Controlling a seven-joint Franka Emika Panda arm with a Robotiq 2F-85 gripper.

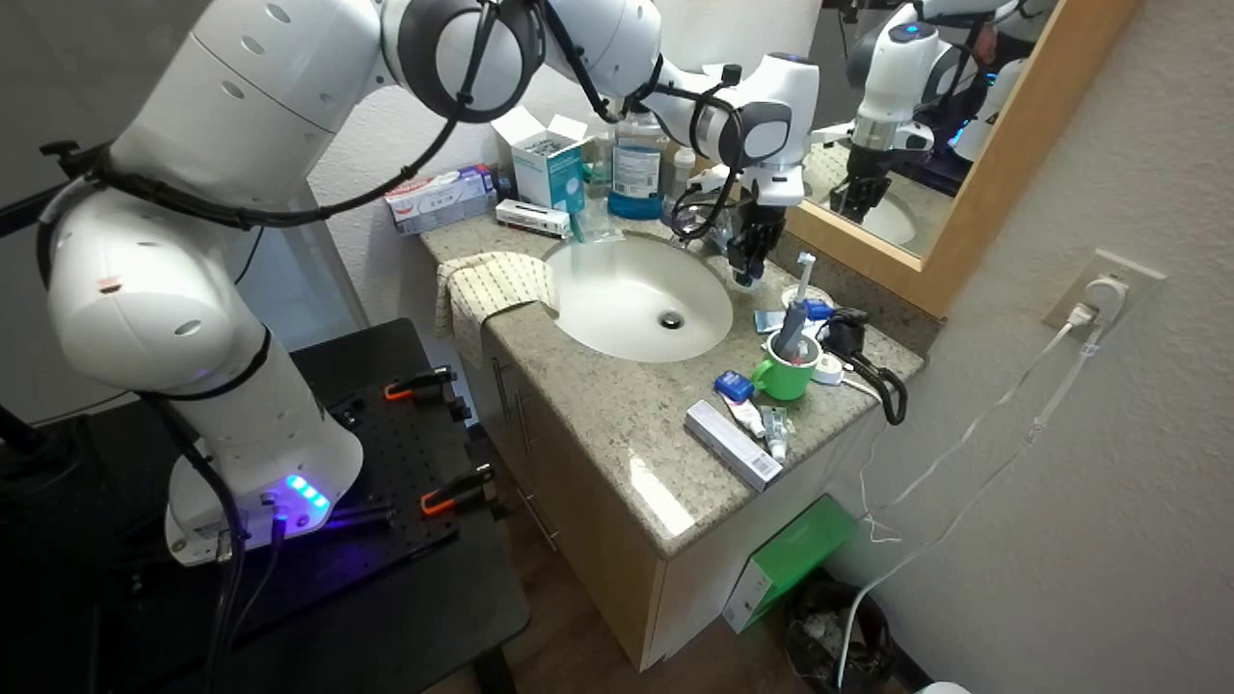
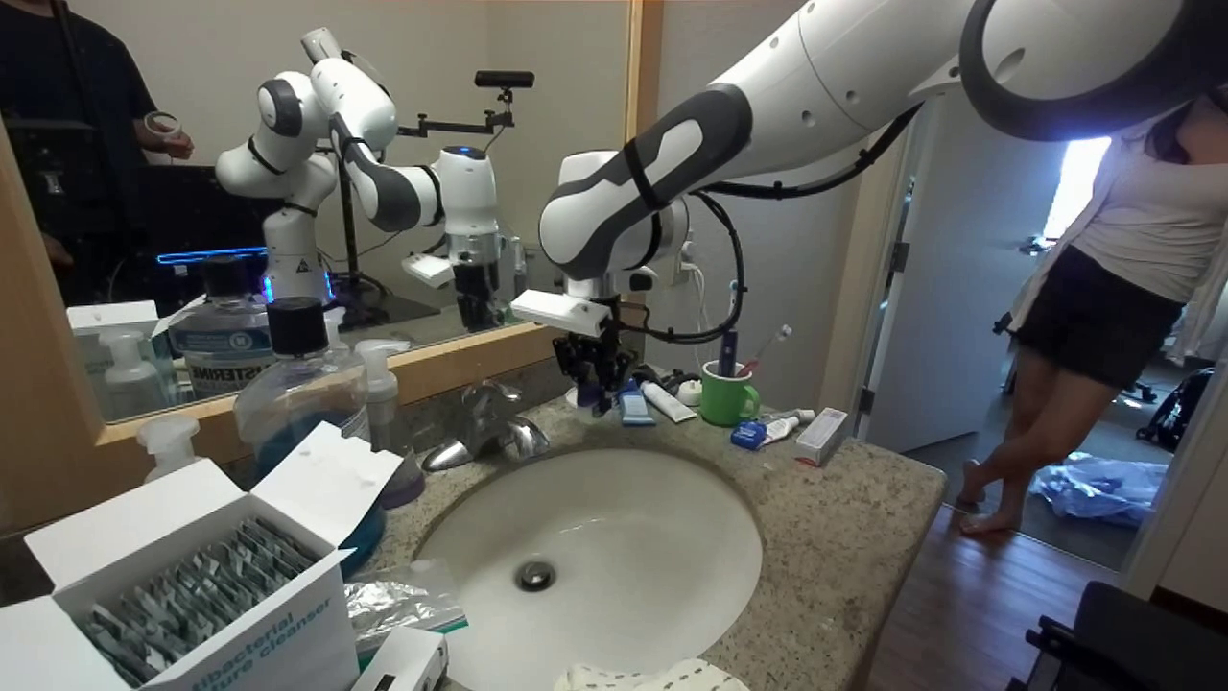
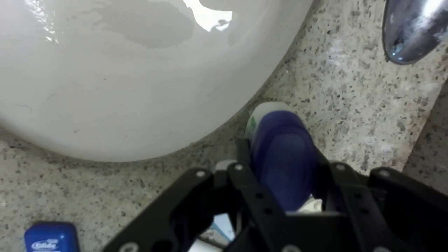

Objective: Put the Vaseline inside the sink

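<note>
Purple container [image 3: 284,161] (Vaseline, perhaps) in claw [image 3: 282,153], near sink rim [image 3: 242,96].

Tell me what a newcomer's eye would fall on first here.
The big white robot arm likely comes first, stretching over the counter in both exterior views. Next, probably the bright green mug standing on that counter. In the wrist view, it's the purple-topped container, gripped by the tool beside the sink.

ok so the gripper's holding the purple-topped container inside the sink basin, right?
No: the wrist view shows the gripper holding the purple-topped container beside the sink basin, at the counter, not inside it.
</note>
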